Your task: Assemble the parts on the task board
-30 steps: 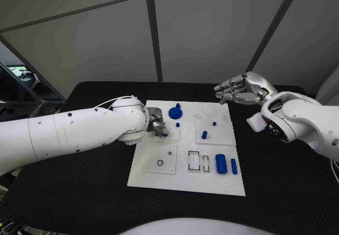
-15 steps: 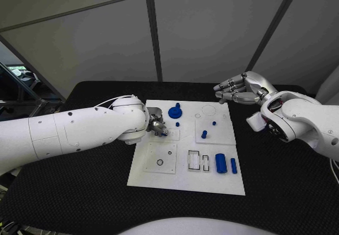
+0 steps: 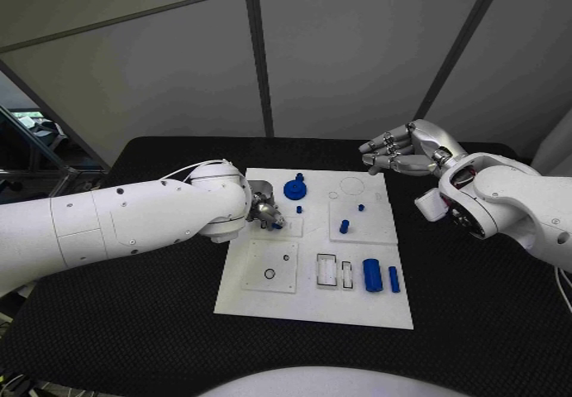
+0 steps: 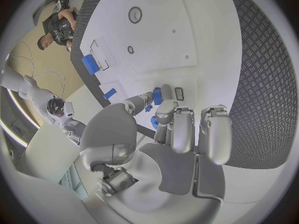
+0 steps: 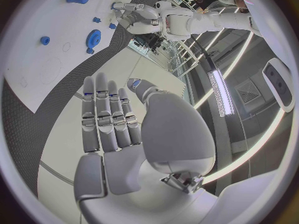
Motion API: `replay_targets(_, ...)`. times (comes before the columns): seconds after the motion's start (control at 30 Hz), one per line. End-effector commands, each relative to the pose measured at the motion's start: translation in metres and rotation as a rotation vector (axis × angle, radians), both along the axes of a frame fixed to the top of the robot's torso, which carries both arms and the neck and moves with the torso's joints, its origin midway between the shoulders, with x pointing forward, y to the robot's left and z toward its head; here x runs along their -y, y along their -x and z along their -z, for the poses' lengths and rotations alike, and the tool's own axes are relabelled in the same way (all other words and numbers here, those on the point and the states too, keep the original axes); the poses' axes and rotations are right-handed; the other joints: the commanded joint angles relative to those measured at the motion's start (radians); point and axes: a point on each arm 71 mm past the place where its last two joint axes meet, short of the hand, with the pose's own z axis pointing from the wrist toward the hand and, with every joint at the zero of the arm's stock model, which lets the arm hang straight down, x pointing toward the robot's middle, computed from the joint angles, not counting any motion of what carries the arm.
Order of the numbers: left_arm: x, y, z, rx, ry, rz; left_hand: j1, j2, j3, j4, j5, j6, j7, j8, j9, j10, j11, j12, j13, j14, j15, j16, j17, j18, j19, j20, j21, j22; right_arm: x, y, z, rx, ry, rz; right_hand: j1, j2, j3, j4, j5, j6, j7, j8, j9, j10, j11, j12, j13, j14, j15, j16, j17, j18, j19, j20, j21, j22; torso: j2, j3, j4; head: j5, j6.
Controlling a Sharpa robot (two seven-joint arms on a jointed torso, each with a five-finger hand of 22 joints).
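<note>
Altogether two hands, one task board

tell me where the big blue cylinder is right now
In the head view the big blue cylinder lies on the task board in its near right part, between a slim blue rod and two empty rectangular slots.

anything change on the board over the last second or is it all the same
Almost nothing. The left hand stays at the left edge of the task board, still pinching a small blue part. The right hand stays raised beyond the board's far right corner, holding nothing. The blue gear, pegs and large cylinder lie where they were.
</note>
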Motion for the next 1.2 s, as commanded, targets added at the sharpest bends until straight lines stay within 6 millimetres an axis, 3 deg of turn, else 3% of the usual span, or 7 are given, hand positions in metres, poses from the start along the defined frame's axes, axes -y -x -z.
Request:
replay_targets(0.03, -0.0012, 0.0014, 0.0042, -0.022, -0.029, 0.006, -0.015, 0.0, -0.001, 0.01, -0.001, 0.008, 0.0, -0.004, -0.005, 0.007, 0.0, 0.006, 0.002, 0.063, -0.005, -0.004, 0.125, -0.026, 0.053, -0.002, 0.005, 0.136, -0.0006, -0.0004, -0.0012, 0.001, 0.001, -0.006, -0.012, -0.001, -0.001, 0.005, 0.003, 0.005, 0.005, -0.007, 0.0, 0.007, 0.003, -0.004, -0.002, 0.005, 0.001, -0.004, -0.001, 0.003, 0.006, 0.004, -0.004, -0.001, 0.0, -0.0001, -0.0001, 0.0, 0.001)
replay_targets(0.47, -0.0017, -0.0002, 0.004, -0.017, -0.027, 0.0, -0.05, 0.005, -0.014, 0.036, 0.0, 0.016, -0.001, -0.006, -0.019, 0.012, 0.001, 0.015, 0.01, 0.063, -0.004, -0.005, 0.126, -0.026, 0.055, -0.001, 0.007, 0.14, -0.0008, -0.0006, -0.0008, -0.004, 0.003, -0.007, -0.015, -0.002, -0.001, 0.007, 0.009, 0.003, 0.006, -0.008, 0.0, 0.005, 0.004, -0.006, -0.003, 0.004, 0.002, -0.006, -0.002, 0.003, 0.006, 0.004, -0.007, -0.002, 0.0, 0.0002, -0.0001, -0.002, -0.001)
replay_targets(0.57, -0.0018, -0.0008, 0.0038, -0.013, -0.024, -0.004, -0.059, 0.006, -0.017, 0.043, -0.001, 0.019, -0.001, -0.006, -0.023, 0.014, 0.0, 0.018, 0.013, 0.063, -0.004, -0.005, 0.126, -0.027, 0.056, -0.001, 0.009, 0.143, -0.0005, -0.0008, -0.0006, -0.005, 0.004, -0.005, -0.021, -0.003, 0.001, 0.013, 0.065, 0.001, 0.007, -0.009, -0.001, 0.002, 0.006, -0.007, -0.007, 0.003, 0.003, -0.008, -0.004, 0.003, 0.007, 0.005, -0.013, -0.006, 0.0, -0.0001, 0.0004, -0.003, 0.001)
replay_targets(0.63, -0.0018, -0.001, 0.0036, -0.011, -0.022, -0.006, -0.069, 0.008, -0.022, 0.051, -0.001, 0.022, -0.001, -0.006, -0.027, 0.015, 0.0, 0.019, 0.014, 0.063, -0.004, -0.004, 0.126, -0.027, 0.056, -0.001, 0.01, 0.145, -0.0004, -0.001, -0.0005, -0.006, 0.004, -0.004, -0.023, -0.004, 0.001, 0.014, 0.074, 0.001, 0.007, -0.01, 0.0, 0.002, 0.006, -0.007, -0.008, 0.003, 0.003, -0.008, -0.005, 0.003, 0.008, 0.005, -0.014, -0.007, 0.0, -0.0003, 0.0002, -0.006, 0.001)
replay_targets(1.2, -0.0009, -0.0017, 0.0032, -0.003, -0.014, -0.006, -0.108, 0.011, -0.062, 0.087, -0.003, 0.036, -0.003, -0.007, -0.045, 0.024, 0.0, 0.03, 0.027, 0.064, -0.004, -0.004, 0.127, -0.03, 0.061, -0.001, 0.018, 0.157, -0.001, -0.0016, 0.0, -0.009, 0.005, -0.007, -0.025, -0.005, 0.001, 0.015, 0.082, 0.001, 0.008, -0.01, 0.0, 0.001, 0.006, -0.007, -0.009, 0.002, 0.003, -0.009, -0.006, 0.003, 0.008, 0.005, -0.016, -0.008, 0.0, 0.0001, 0.0002, -0.009, -0.001)
